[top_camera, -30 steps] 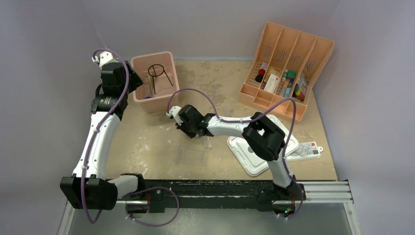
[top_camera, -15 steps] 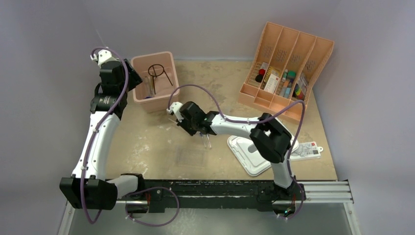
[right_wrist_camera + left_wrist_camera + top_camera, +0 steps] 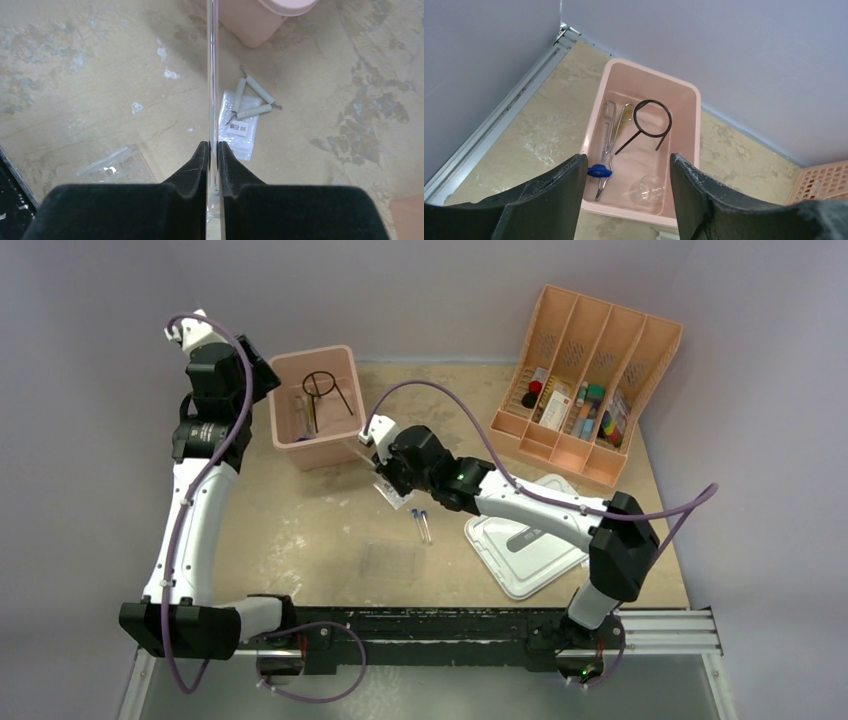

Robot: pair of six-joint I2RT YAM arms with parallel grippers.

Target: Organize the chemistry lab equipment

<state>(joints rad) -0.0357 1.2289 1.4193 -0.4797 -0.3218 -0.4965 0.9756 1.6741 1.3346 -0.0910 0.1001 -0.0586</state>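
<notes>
right gripper (image 3: 212, 150) is pinching the clear rod (image 3: 212, 75), which is pointing straight out past the fingertips | pink bin (image 3: 265, 15) is sitting just ahead, slightly right of the rod's tip | left gripper (image 3: 626, 162) is hovering spread wide above that bin

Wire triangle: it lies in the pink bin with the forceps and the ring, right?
No. The wire triangle lies on the table, on a small bag outside the bin; the right wrist view shows it. The forceps and ring are in the bin.
</notes>
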